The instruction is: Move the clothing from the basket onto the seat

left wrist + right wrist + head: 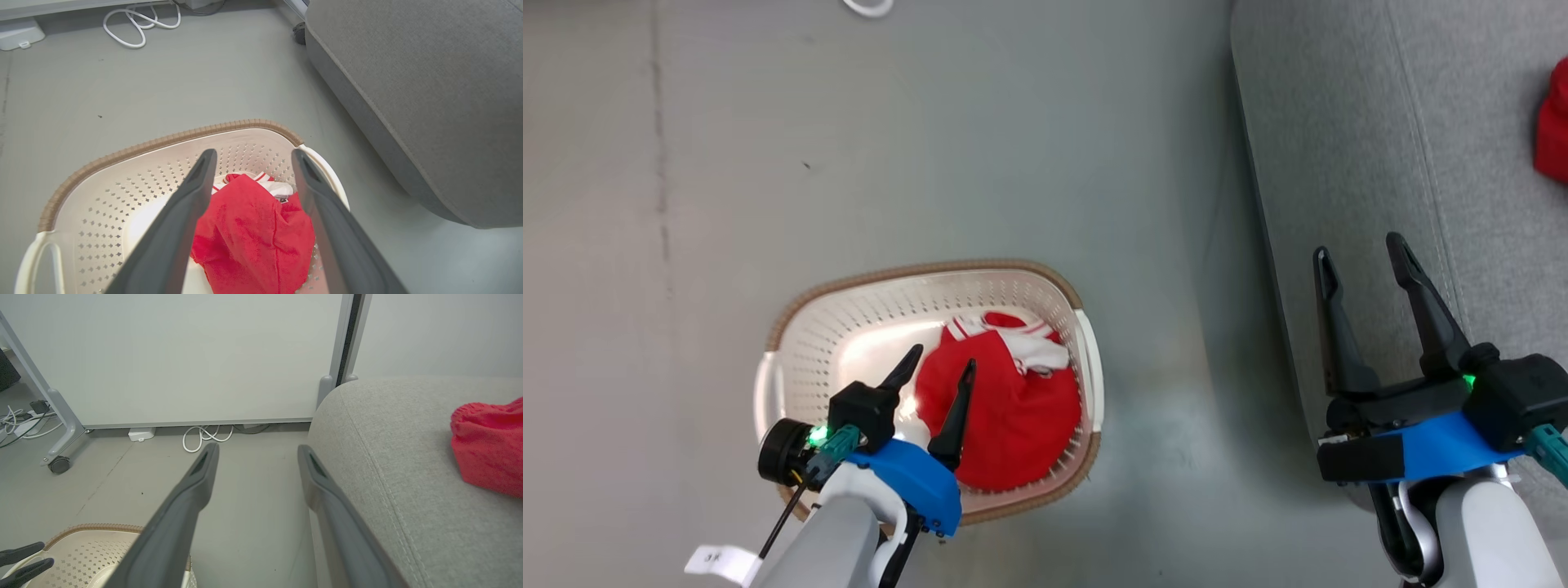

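Two garments: red garment [1005, 425] in the one basket [849, 327], second red garment [1553, 122] on seat [1339, 122]; left gripper [942, 357], right gripper [1358, 246] spread, empty.

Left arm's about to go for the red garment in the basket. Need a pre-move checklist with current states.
1. Left gripper jaws open and empty: ok.
2. Left gripper lined up over the red garment: ok, it shows between the jaws in the left wrist view.
3. Red garment wholly inside the basket, nothing draped over the rim: ok.
4. Anything hidden under that garment: cannot tell.
5. Bare room on the seat beside the other red garment lying there: ok.
6. Right gripper jaws open, empty, away from the basket: ok.
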